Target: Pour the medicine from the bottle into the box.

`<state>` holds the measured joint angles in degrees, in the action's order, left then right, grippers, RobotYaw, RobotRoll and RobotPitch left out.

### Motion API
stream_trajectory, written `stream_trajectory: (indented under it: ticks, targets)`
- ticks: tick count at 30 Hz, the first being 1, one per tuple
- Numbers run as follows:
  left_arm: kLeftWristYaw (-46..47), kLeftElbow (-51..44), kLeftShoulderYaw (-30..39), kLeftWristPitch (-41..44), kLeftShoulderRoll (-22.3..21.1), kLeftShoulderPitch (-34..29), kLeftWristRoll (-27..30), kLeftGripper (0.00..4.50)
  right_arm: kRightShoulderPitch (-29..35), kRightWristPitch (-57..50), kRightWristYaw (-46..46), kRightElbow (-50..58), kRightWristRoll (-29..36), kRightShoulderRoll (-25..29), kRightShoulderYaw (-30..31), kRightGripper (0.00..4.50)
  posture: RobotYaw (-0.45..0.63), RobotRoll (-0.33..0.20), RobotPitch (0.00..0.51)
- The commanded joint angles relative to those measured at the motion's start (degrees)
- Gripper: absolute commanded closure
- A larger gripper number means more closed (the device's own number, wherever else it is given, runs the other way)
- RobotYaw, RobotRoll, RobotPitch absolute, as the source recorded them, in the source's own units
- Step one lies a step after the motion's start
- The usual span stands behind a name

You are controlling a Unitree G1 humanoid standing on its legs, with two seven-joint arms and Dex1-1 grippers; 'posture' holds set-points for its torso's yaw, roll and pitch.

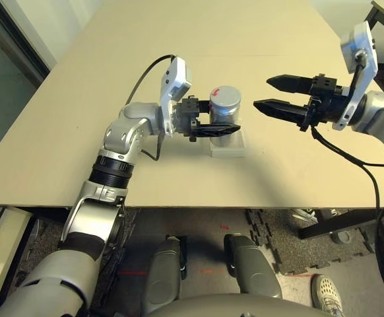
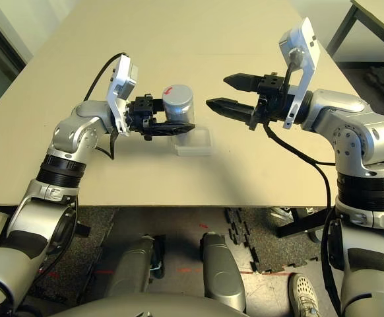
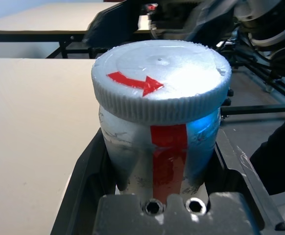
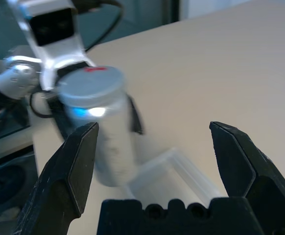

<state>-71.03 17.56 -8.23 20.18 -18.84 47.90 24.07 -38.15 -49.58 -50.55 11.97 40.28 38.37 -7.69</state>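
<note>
Two grippers in view | left gripper (image 1: 220, 129) jaws clamped on capped bottle (image 1: 225, 105), upright over box (image 1: 229, 146) on table (image 1: 113, 119) | right gripper (image 1: 276, 93) jaws wide, empty, beside bottle | risk: cap on, tipping now pours nothing; bottle may twist when uncapped.

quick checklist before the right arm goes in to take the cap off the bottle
1. Bottle clamped in left end effector: ok.
2. Bottle upright: ok.
3. Cap on, so no pouring yet: ok.
4. Right end effector open and apart from the cap: ok.
5. Box on the table under the bottle: ok.
6. Box empty inside: cannot tell.
</note>
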Motion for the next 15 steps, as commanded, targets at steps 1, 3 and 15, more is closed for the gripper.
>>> stream_trajectory:
  ticks: [1, 3, 15]
  targets:
    - [-0.8, 2.5, -0.2, -1.8, -0.1, 1.6, -1.5, 1.93, -1.8, -1.5, 0.9, 2.6, 1.8, -1.1, 1.5, 0.00, -0.18, 0.000, 0.133]
    - [-0.8, 3.7, -0.1, -2.4, 0.1, 2.2, -1.7, 1.93, -2.7, -1.8, 1.0, 3.0, 2.0, -2.0, 2.5, 0.00, -0.18, 0.000, 0.133]
    - [-0.5, 5.5, -0.3, -4.0, 2.4, 2.6, -2.7, 1.93, -7.2, 1.9, 1.7, -0.7, -3.3, -6.8, 10.2, 0.00, -0.19, 0.000, 0.139]
